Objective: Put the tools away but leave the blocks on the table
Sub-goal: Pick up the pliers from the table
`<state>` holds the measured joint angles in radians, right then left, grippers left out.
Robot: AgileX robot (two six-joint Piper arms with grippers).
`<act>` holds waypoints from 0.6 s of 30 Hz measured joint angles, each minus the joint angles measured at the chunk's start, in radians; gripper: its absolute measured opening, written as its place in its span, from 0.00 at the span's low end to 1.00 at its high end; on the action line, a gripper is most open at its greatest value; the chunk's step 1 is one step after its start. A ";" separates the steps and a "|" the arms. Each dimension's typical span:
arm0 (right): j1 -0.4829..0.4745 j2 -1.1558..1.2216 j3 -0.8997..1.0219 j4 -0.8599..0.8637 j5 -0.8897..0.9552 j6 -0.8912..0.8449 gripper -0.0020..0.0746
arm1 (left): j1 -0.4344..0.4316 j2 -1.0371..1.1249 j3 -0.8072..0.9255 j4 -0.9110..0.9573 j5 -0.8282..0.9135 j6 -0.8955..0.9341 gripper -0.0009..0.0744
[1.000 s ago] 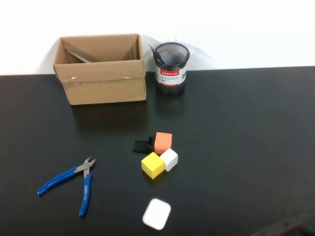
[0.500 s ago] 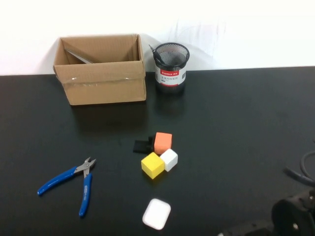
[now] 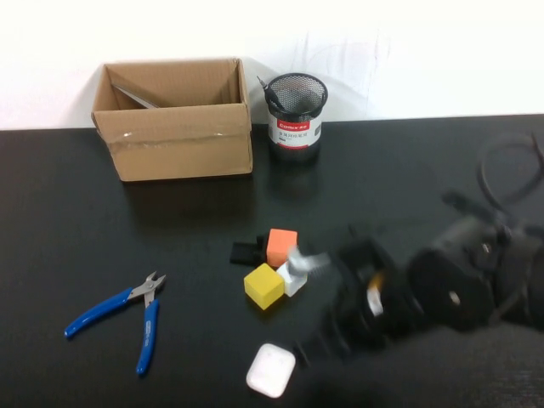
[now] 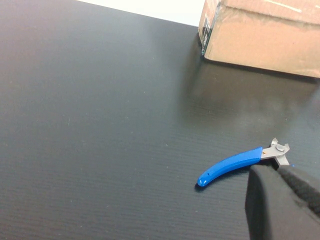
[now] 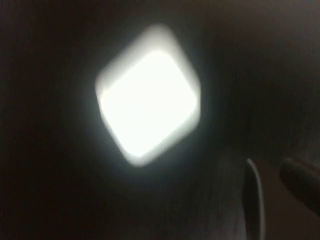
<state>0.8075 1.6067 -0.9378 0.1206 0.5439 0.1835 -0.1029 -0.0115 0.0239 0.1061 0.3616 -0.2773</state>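
The right gripper (image 3: 327,327) is seen blurred just right of the white case (image 3: 271,370), near the blocks (image 3: 280,263); its opening cannot be told. The blue-handled cutting pliers (image 3: 127,319) lie well to its left on the table (image 3: 85,221). The left gripper (image 4: 282,202) is placed just beside them, closed and empty.

right arm (image 3: 459,289): chunky black housing, round joints, a bit of yellow near the wrist
cable (image 3: 501,166): black, loops off the back
right gripper (image 3: 310,344): black, super blurry
left gripper (image 4: 280,205): black, matte, textured pad
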 joint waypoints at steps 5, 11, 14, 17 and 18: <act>0.000 0.028 -0.130 -0.218 -0.017 0.143 0.06 | 0.000 0.000 0.000 0.000 0.000 0.000 0.01; -0.089 0.033 -0.158 -0.584 -0.062 0.459 0.06 | 0.000 0.000 0.000 0.000 0.000 0.000 0.01; -0.156 0.031 -0.158 -0.686 -0.066 0.531 0.06 | 0.000 0.000 0.000 0.000 0.000 0.000 0.01; -0.192 0.016 -0.158 -0.742 -0.053 0.551 0.06 | 0.000 0.000 0.000 0.000 0.000 0.000 0.01; -0.199 0.007 -0.158 -0.759 -0.037 0.558 0.06 | 0.000 0.000 0.000 0.000 0.000 0.000 0.01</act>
<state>0.6088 1.6134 -1.0953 -0.6384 0.5071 0.7415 -0.1029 -0.0115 0.0239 0.1061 0.3616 -0.2773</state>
